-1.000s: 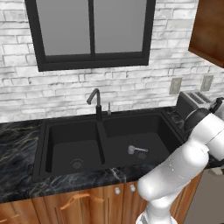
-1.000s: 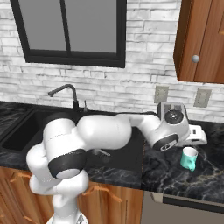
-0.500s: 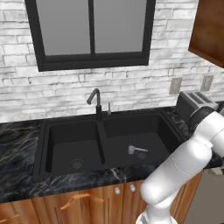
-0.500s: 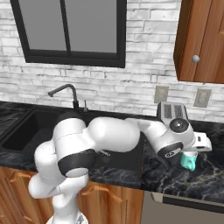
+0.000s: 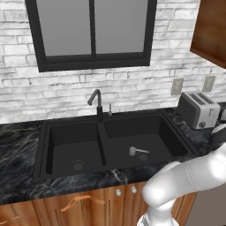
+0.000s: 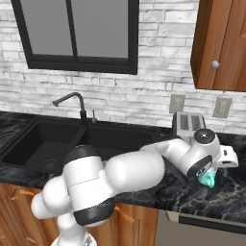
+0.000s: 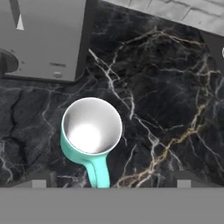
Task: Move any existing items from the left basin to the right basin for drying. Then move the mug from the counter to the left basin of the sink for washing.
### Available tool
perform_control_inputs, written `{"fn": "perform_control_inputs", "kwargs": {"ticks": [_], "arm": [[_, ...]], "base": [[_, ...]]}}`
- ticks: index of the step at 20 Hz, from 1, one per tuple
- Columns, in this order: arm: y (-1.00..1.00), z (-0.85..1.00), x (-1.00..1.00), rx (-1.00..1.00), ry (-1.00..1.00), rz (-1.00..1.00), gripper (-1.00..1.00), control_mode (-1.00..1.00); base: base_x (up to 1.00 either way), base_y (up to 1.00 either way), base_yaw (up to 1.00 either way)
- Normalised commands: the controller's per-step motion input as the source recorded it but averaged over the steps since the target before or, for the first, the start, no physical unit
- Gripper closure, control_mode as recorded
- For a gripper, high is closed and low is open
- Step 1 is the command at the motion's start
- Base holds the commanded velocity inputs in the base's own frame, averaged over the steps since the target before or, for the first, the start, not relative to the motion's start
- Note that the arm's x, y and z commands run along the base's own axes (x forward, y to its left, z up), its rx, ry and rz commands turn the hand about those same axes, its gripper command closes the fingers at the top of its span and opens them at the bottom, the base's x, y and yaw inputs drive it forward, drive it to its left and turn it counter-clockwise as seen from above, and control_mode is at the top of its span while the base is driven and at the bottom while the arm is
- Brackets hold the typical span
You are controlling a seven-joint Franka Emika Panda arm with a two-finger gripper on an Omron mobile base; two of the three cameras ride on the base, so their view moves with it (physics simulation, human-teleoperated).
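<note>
Gripper open, jaws wide, nothing held, hovering above the mug. Mug upright on the counter, handle pointing toward the hand. Toaster close beside the mug. Utensil lies in the right basin, by its drain; left basin holds just its drain.

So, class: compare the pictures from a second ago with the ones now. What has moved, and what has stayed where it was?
The arm swung further right and lowered the hand over the mug, which it now partly hides in the right base view. The gripper stayed open; nothing was grasped. The mug stayed on the counter beside the toaster, and the utensil stayed in the right basin.
</note>
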Motion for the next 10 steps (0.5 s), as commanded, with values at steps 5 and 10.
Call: {"fn": "perform_control_inputs", "kwargs": {"ticks": [5, 10], "arm": [[0.01, -0.37, -0.22, 0.0, 0.06, 0.0, -1.0, -1.0], [0.0, -0.49, -0.05, 0.0, 0.01, 0.01, -1.0, -1.0]], "base": [[0.0, 0.0, 0.0], [0.0, 0.0, 0.0]]}}
